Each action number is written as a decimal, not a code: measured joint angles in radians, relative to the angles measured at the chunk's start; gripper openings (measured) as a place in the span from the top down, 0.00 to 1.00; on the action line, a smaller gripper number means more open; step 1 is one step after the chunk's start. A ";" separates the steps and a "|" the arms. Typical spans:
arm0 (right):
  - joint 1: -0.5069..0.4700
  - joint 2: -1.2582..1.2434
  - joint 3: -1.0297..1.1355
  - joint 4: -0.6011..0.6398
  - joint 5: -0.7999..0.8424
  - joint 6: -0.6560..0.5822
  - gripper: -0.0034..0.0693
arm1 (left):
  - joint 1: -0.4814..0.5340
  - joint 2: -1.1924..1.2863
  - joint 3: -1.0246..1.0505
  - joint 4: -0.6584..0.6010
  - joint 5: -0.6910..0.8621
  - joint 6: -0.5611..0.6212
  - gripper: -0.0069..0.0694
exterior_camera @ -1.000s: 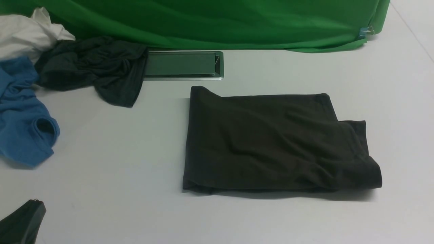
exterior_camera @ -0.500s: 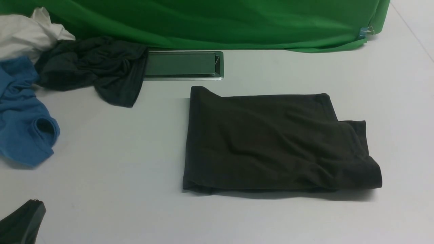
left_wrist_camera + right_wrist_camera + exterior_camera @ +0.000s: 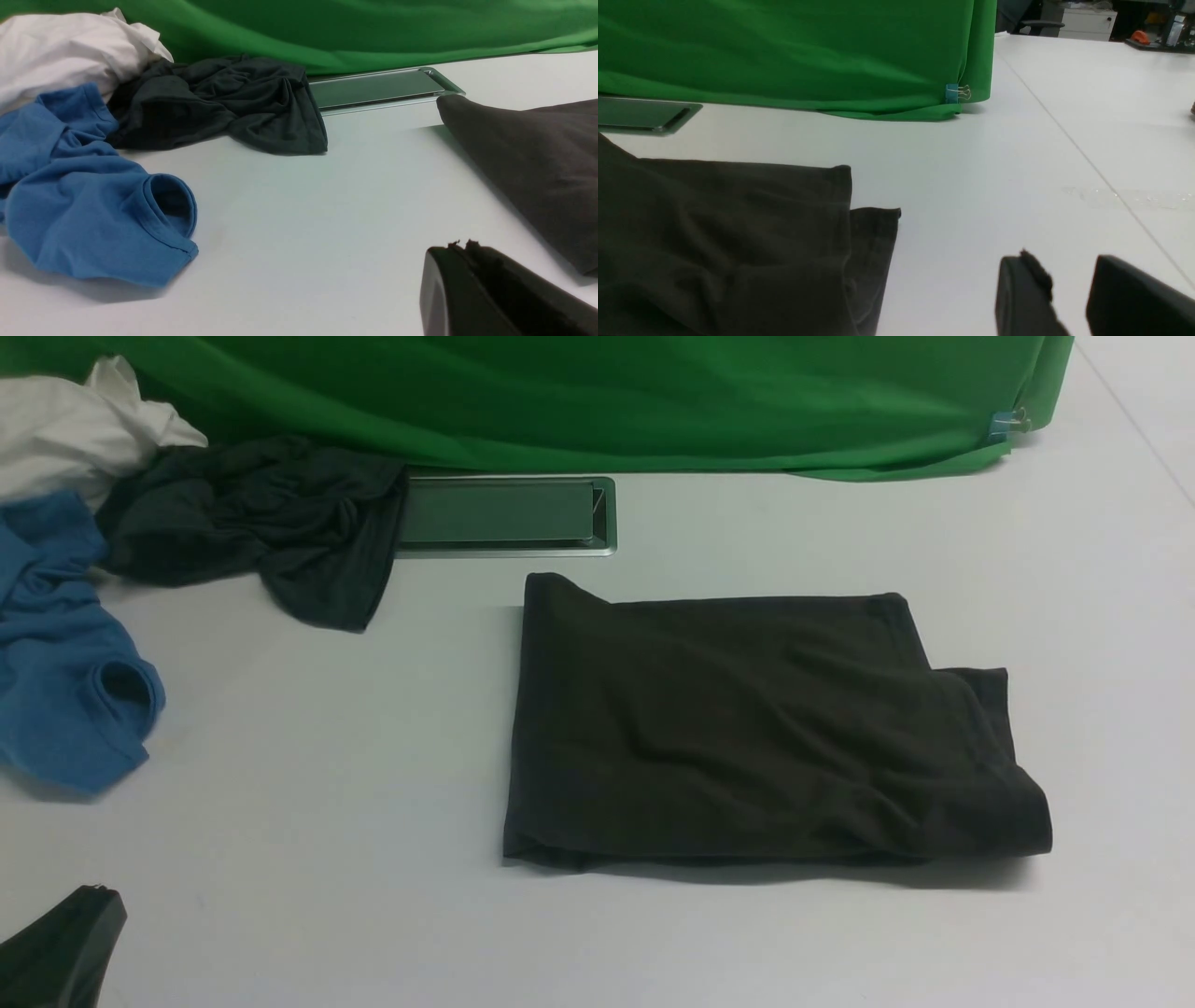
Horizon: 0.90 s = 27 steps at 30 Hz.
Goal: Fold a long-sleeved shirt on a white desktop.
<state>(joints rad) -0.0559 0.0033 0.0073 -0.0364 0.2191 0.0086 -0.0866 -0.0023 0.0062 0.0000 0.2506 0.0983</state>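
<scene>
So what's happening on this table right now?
A two-armed robot is folding clothes. The long-sleeved shirt lies folded into a rough rectangle on the white desktop. Neither end effector touches it: the left end effector is shut, the right end effector open. Other garments are heaped at the far left.

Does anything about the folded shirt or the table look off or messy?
The long-sleeved shirt is folded but uneven: an under-layer sticks out at its right edge, and its far-left corner peaks up. At the far left, a charcoal garment drapes over the end of the cable hatch.
</scene>
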 joint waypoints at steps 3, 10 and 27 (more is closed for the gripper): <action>0.000 0.000 0.000 0.000 0.000 0.000 0.62 | 0.000 0.000 0.000 0.000 0.000 0.000 0.88; 0.000 0.000 0.000 0.000 0.003 -0.009 0.62 | 0.000 0.000 0.000 0.000 0.000 0.000 0.88; 0.000 0.000 0.000 0.000 0.003 0.007 0.62 | 0.000 0.000 0.000 0.000 0.000 0.000 0.88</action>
<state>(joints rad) -0.0559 0.0033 0.0073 -0.0364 0.2223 0.0152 -0.0866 -0.0023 0.0062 0.0000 0.2506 0.0983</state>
